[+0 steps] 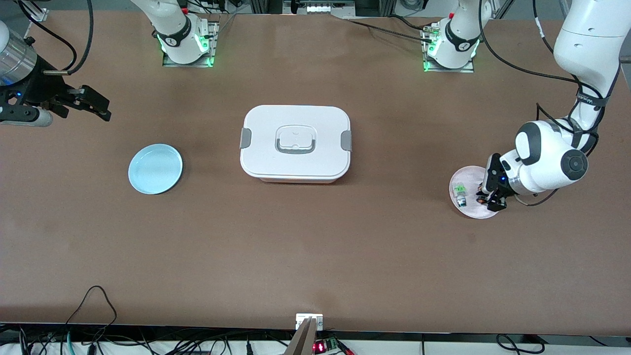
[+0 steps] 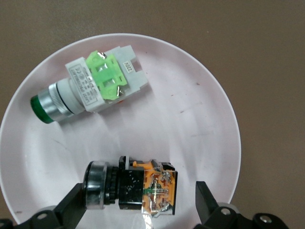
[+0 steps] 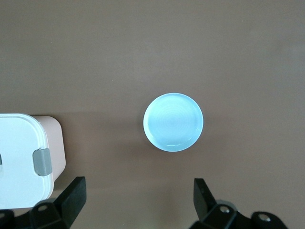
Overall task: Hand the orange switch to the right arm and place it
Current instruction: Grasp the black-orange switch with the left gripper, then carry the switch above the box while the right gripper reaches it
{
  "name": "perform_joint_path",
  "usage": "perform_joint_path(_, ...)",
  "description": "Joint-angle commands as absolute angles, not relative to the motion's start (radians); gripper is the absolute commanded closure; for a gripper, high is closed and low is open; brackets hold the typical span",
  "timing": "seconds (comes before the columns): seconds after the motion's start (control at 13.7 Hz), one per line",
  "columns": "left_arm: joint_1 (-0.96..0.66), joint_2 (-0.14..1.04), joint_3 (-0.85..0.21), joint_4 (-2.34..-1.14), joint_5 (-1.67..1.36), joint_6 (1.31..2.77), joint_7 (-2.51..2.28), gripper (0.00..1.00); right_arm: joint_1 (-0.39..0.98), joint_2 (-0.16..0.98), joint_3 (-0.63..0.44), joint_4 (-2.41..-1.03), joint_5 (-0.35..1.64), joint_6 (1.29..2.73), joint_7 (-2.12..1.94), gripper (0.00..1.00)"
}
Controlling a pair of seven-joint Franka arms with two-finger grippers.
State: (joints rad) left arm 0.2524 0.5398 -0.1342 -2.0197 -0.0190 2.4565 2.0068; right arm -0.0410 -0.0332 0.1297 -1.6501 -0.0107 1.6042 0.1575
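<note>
The orange switch (image 2: 138, 188) lies on its side on the pale pink plate (image 2: 200, 114), with its dark cap at one end and its orange rear block at the other. It shows as a small dark and orange spot in the front view (image 1: 480, 198). My left gripper (image 2: 138, 202) is low over the plate (image 1: 468, 211) and open, with one finger at each end of the switch; the finger (image 2: 206, 200) by the rear block stands clear of it. In the front view the left gripper (image 1: 489, 196) covers part of the plate. My right gripper (image 1: 93, 104) is open and empty, held up at the right arm's end of the table.
A green-and-silver switch (image 2: 90, 90) lies on the same pink plate, also seen in the front view (image 1: 461, 194). A light blue plate (image 1: 155, 168) sits toward the right arm's end and shows in the right wrist view (image 3: 173, 121). A white lidded box (image 1: 296, 143) stands mid-table.
</note>
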Motion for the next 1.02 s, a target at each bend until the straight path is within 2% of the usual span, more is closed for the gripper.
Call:
perform_joint_path(0.0, 0.255, 0.557, -0.138, -2.032, -0.051, 2.502, 2.039, 0.04, -0.054, -0.035, 0.137, -1.649, 0.006, 1.6, 0.167, 0.0)
perform_joint_path(0.07, 0.255, 0.557, -0.138, -2.034, -0.051, 2.502, 2.039, 0.18, -0.054, -0.035, 0.137, -1.649, 0.006, 1.601, 0.167, 0.0)
perform_joint_path(0.15, 0.255, 0.555, -0.138, -2.034, -0.051, 2.502, 2.04, 0.41, -0.054, -0.035, 0.137, -1.648, 0.006, 1.601, 0.167, 0.0)
perform_joint_path(0.22, 0.255, 0.552, -0.138, -2.034, -0.051, 2.5, 2.039, 0.99, -0.054, -0.035, 0.137, -1.647, 0.006, 1.601, 0.167, 0.0)
perform_joint_path(0.44, 0.265, 0.525, -0.141, -2.033, -0.057, 2.47, 2.037, 1.0, -0.054, -0.035, 0.137, -1.647, 0.006, 1.606, 0.166, 0.0)
perform_joint_path(0.66, 0.273, 0.483, -0.152, -2.003, -0.214, 2.3, 2.039, 1.0, -0.054, -0.035, 0.137, -1.648, 0.006, 1.606, 0.166, 0.0)
perform_joint_path(0.8, 0.278, 0.454, -0.214, -2.002, -0.292, 2.229, 2.037, 1.0, -0.054, -0.035, 0.135, -1.647, 0.006, 1.609, 0.172, 0.0)
perform_joint_path(0.95, 0.278, 0.442, -0.238, -2.0, -0.497, 2.131, 2.042, 1.0, -0.054, -0.032, 0.137, -1.649, 0.006, 1.612, 0.17, 0.0)
